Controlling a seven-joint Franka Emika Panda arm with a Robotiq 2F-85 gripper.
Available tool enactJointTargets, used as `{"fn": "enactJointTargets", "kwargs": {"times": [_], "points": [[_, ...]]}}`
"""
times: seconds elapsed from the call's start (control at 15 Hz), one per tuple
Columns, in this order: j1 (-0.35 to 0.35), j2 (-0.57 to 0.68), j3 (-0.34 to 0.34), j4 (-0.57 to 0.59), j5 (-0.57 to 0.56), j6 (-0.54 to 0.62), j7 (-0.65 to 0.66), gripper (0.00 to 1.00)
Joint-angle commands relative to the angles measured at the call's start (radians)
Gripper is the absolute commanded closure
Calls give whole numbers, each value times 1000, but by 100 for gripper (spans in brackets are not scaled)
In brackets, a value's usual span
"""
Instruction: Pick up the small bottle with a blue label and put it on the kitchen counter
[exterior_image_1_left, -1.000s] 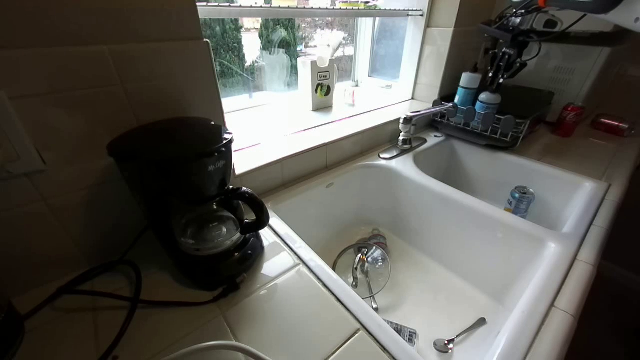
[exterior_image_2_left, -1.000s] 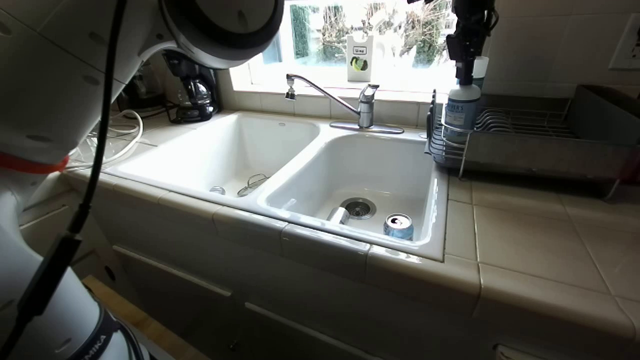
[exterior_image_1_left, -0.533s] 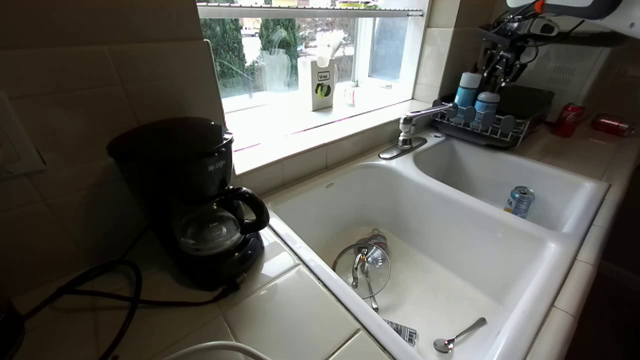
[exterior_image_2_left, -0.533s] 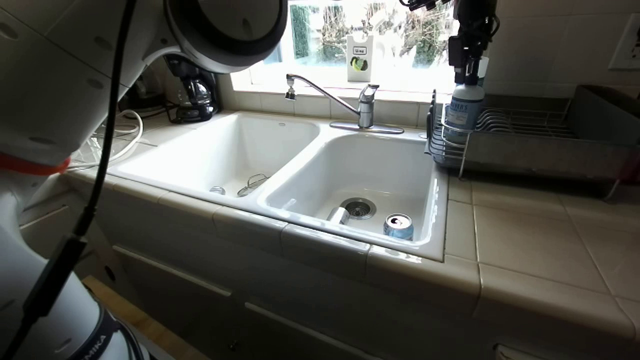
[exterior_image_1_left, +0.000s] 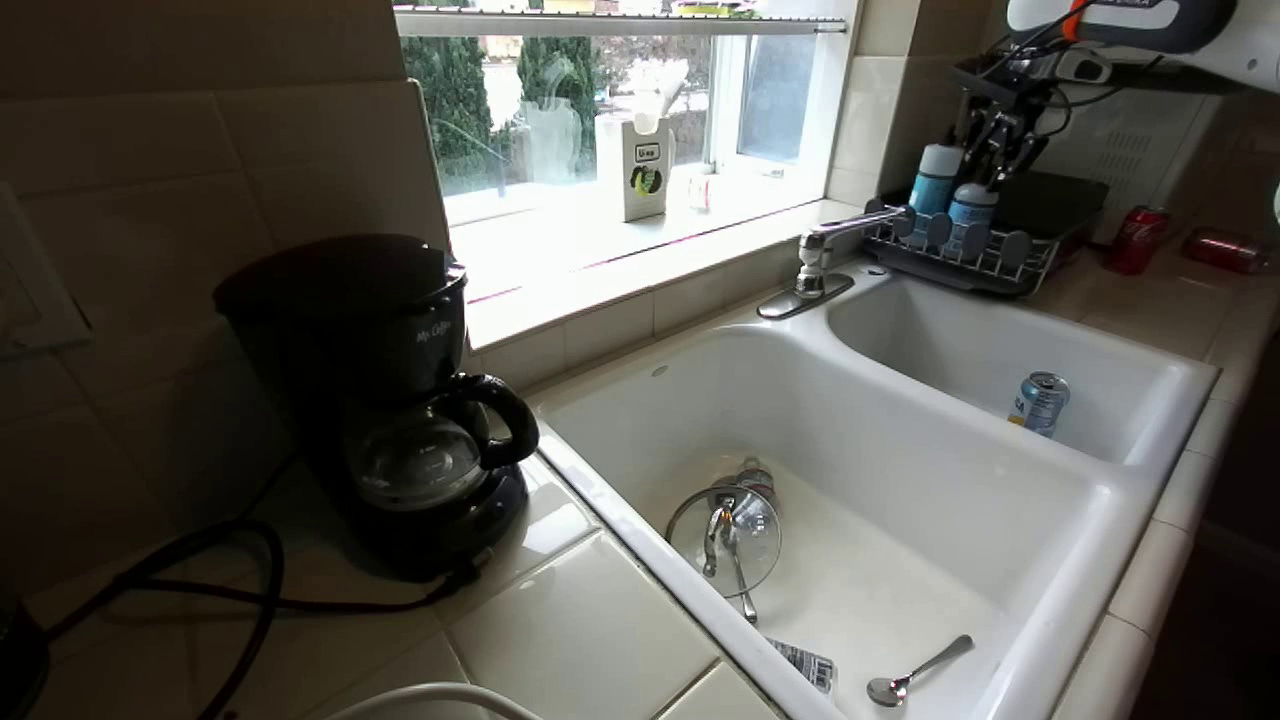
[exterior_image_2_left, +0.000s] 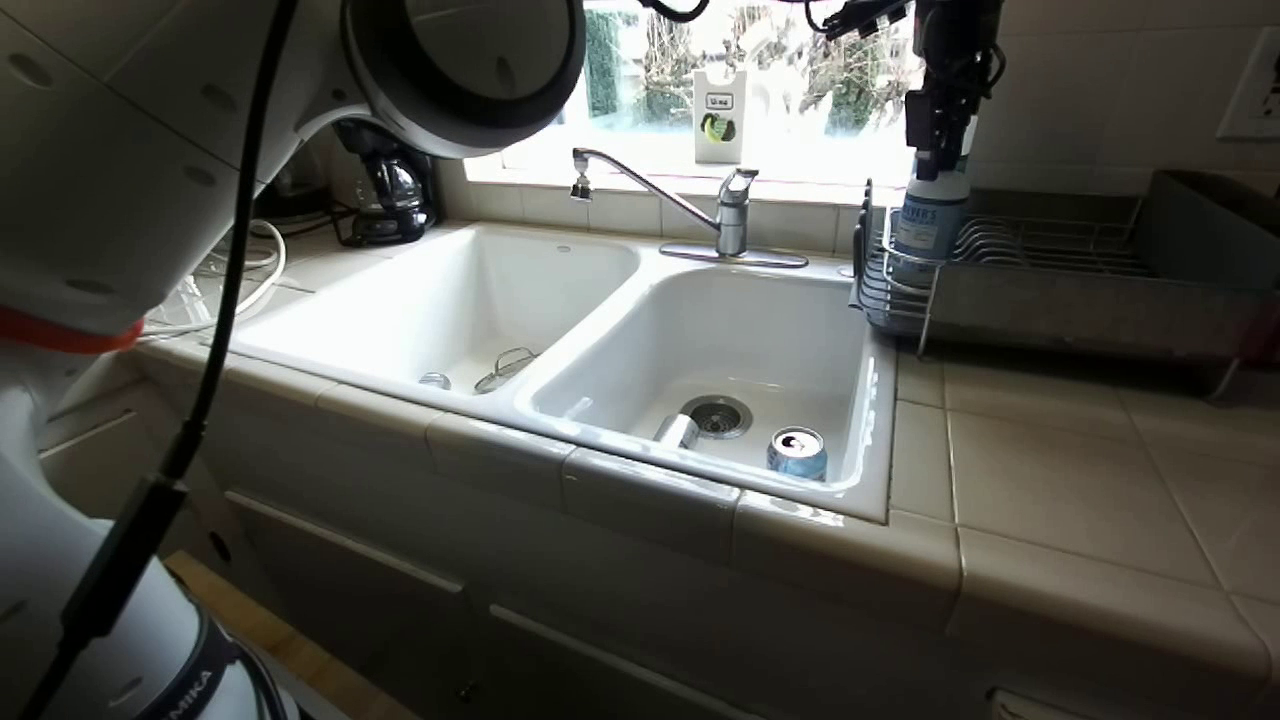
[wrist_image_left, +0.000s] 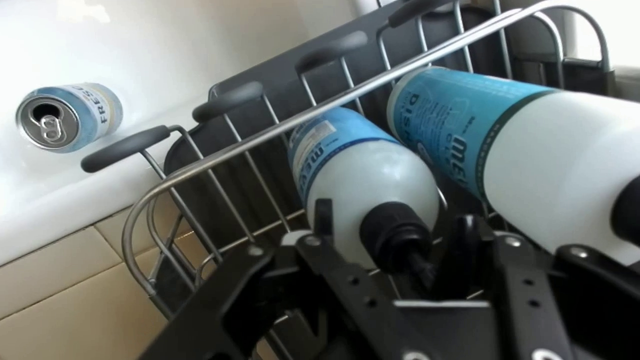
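The small bottle with a blue label (wrist_image_left: 370, 175) stands leaning in the front of the dish rack, with a whitish shoulder and a black neck and pump. It also shows in both exterior views (exterior_image_1_left: 972, 210) (exterior_image_2_left: 928, 225). My gripper (wrist_image_left: 395, 222) is over its top in both exterior views (exterior_image_1_left: 1000, 165) (exterior_image_2_left: 938, 168). The fingers are apart, one on each side of the black pump, with gaps showing in the wrist view. The pump's tip is hidden among the gripper parts. The kitchen counter (exterior_image_2_left: 1060, 480) is pale tile around the sink; it also shows at the wrist view's lower left (wrist_image_left: 60, 290).
A similar, larger dish soap bottle (wrist_image_left: 540, 130) stands close beside it. The wire rack (exterior_image_2_left: 1090, 300) surrounds both. The faucet (exterior_image_2_left: 733, 215) is near. The double sink (exterior_image_2_left: 640, 290) holds a bluish can (exterior_image_2_left: 797, 455). Red cans (exterior_image_1_left: 1138, 240) lie beyond the rack.
My gripper has shifted slightly, downward in the view facing the window, and its fingers look wider apart than a second ago. The small bottle leans a little more.
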Motion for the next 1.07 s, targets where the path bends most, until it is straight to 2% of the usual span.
{"fn": "enactJointTargets", "kwargs": {"times": [0.0,0.2,0.73,1.0], "points": [[-18,18,18,32,20,4,-18,72],[-17,10,15,35,14,-12,-14,92],[4,-37,-9,39,-27,-41,-19,92],[3,-103,-10,37,-35,-142,-54,92]]}}
